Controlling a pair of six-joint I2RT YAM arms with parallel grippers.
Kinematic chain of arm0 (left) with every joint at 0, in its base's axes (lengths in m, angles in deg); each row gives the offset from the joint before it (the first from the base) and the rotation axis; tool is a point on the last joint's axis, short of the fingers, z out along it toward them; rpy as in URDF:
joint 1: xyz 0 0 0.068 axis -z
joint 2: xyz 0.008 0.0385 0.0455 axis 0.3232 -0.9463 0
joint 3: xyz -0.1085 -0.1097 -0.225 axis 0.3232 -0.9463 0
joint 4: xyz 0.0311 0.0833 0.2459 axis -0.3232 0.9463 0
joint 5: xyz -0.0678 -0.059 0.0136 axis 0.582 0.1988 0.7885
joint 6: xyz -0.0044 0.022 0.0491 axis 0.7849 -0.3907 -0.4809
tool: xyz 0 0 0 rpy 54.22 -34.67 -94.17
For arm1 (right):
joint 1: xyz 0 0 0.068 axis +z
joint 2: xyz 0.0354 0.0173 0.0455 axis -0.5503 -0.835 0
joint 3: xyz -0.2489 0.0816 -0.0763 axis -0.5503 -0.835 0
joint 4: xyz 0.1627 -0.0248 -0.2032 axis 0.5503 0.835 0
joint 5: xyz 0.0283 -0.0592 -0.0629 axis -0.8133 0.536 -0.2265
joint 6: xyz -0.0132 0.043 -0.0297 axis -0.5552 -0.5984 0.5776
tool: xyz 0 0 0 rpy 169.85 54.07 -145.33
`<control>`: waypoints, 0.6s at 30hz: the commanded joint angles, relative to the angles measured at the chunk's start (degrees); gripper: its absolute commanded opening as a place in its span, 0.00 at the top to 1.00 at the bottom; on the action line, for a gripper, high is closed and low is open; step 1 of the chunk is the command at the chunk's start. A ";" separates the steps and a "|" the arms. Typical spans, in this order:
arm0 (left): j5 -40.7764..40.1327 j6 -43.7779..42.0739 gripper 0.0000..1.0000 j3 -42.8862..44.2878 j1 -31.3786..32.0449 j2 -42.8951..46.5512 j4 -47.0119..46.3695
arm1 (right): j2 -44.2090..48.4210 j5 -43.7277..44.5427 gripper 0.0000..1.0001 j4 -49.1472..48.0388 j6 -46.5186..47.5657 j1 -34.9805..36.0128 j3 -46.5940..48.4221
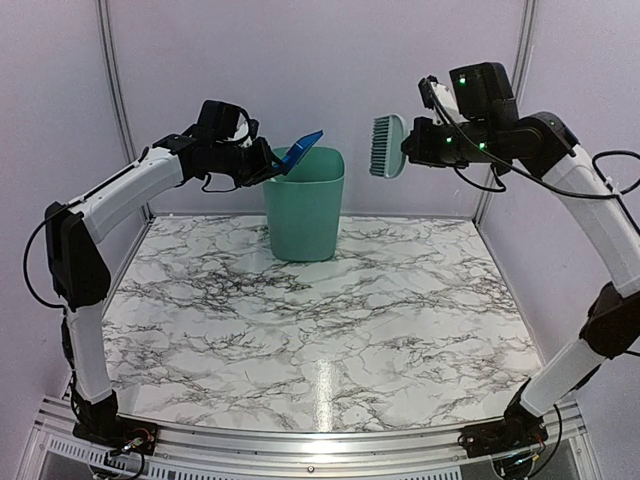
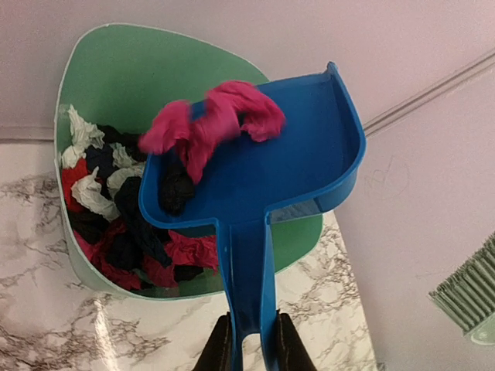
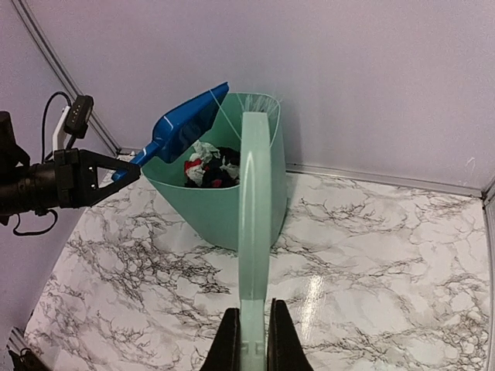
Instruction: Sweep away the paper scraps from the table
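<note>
Now, your left gripper (image 2: pixel 249 346) is clamped on the handle of the blue dustpan (image 2: pixel 298 154), which is tipped above the green bin (image 1: pixel 305 215). A magenta scrap (image 2: pixel 213 124) and a black scrap (image 2: pixel 176 189) sit at the pan's edge. The other paper scraps (image 2: pixel 100 193) lie piled inside the bin, at the far side of the table (image 1: pixel 400 320). Further right, your right gripper (image 3: pixel 254 344) is closed on the green brush (image 1: pixel 387 146), held in the air near the bin.

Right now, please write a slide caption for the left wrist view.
Left tool holds a blue plastic dustpan, with magenta-pink and black crumpled paper scraps, above the green plastic bin.
</note>
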State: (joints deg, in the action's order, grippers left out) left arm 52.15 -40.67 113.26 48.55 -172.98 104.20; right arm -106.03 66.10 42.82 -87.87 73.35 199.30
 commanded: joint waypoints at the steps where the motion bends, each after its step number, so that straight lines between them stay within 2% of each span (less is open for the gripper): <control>1: 4.47 13.34 1.00 1.78 -1.03 -0.50 -1.91 | 0.93 2.62 1.00 -1.21 -2.12 -0.38 -1.71; 7: 13.94 25.72 1.00 4.05 -2.14 -2.79 -6.08 | 1.18 2.05 1.00 -2.03 -3.06 -0.38 -2.75; 12: 19.43 38.36 1.00 -0.35 -3.08 -1.35 -16.68 | 1.35 2.10 1.00 -2.44 -3.84 -0.41 -3.83; 15: 19.60 40.40 1.00 -1.66 -3.54 0.44 -20.04 | 2.34 2.64 1.00 -3.56 -4.43 -0.37 -5.75; 18: 19.37 38.04 1.00 -1.67 -3.85 2.62 -22.45 | 3.34 3.22 1.00 -4.71 -4.35 -0.39 -7.58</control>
State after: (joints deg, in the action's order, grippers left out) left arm 69.29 -4.45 112.04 45.31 -174.84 89.99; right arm -104.93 67.80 41.35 -91.28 73.33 193.07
